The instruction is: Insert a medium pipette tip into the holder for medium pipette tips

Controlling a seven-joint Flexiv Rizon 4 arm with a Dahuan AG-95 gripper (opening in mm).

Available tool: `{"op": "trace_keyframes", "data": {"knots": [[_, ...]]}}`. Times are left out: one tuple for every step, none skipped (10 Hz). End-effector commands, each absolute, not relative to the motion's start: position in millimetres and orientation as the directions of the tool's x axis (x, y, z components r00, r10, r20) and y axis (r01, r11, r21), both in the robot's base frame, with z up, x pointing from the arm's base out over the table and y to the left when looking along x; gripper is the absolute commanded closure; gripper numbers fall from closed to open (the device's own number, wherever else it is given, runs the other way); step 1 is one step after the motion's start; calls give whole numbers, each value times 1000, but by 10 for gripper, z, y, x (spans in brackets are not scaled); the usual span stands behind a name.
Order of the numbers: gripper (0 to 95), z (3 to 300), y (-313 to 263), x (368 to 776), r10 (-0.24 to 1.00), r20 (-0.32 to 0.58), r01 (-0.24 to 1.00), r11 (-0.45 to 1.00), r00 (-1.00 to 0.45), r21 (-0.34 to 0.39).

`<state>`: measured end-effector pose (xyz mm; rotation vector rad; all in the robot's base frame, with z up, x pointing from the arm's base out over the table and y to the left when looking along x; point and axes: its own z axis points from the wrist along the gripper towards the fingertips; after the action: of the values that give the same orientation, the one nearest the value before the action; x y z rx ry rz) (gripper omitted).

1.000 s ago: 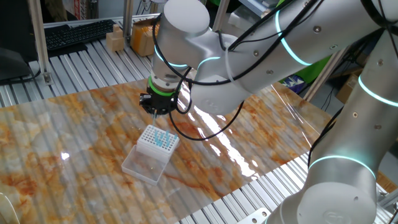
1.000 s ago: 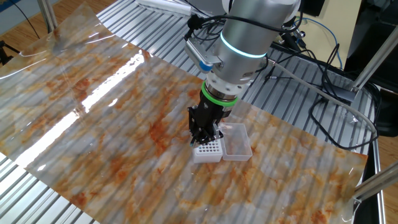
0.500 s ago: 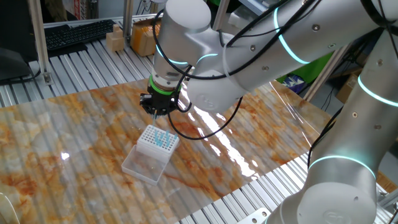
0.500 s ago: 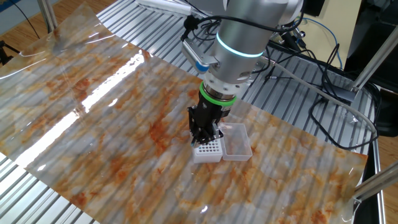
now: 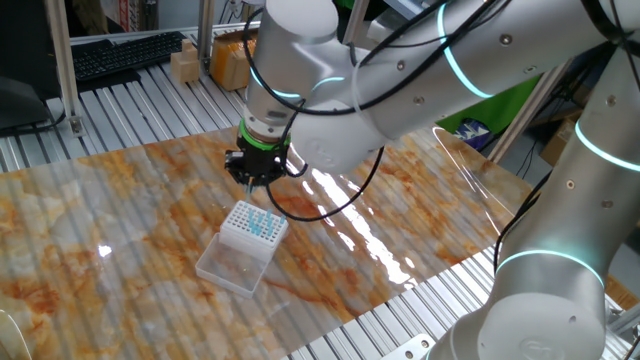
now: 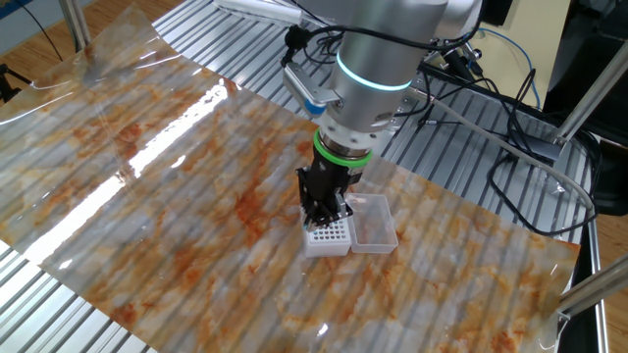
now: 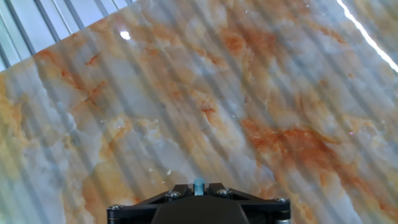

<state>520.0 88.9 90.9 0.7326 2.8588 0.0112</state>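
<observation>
My gripper (image 5: pixel 257 180) hangs just above the far edge of the holder (image 5: pixel 243 225), a small white box rack with a grid of holes and several pale-blue tips (image 5: pixel 264 227) standing in it. In the hand view the black jaws are closed on a pale-blue medium pipette tip (image 7: pixel 198 185), whose end shows between them. In the other fixed view the gripper (image 6: pixel 322 208) stands directly over the rack (image 6: pixel 328 237), touching or nearly touching its top. A clear shallow tray (image 5: pixel 232 267) is attached to the rack's near side and also shows in the other fixed view (image 6: pixel 375 224).
The table is covered by an orange-and-grey marbled sheet (image 5: pixel 120 240) with a glossy film. Cardboard boxes (image 5: pixel 185 62) and a keyboard (image 5: pixel 120 52) lie at the back. Cables (image 6: pixel 520 167) run along the slatted table edge. An upright metal post (image 5: pixel 62 60) stands at the left.
The arm's upper links have turned slightly. The gripper has stayed over the rack with the tip in it.
</observation>
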Motion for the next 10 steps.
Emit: {"op": "trace_keyframes", "data": {"knots": [[950,913,902,5177,480,-168,479,876,-861,52],[950,912,906,5167,480,-165,479,876,-861,52],[950,910,908,5159,479,-158,478,877,-863,50],[950,904,910,5148,479,-151,477,877,-865,50],[950,901,910,5142,477,-146,475,879,-867,49],[950,899,911,5140,477,-141,476,878,-868,46],[950,894,912,5131,475,-139,475,879,-869,40],[950,890,913,5125,481,-134,481,876,-866,34],[950,889,913,5123,485,-127,485,874,-866,29],[760,889,913,5122,488,-115,489,872,-865,22]]}}
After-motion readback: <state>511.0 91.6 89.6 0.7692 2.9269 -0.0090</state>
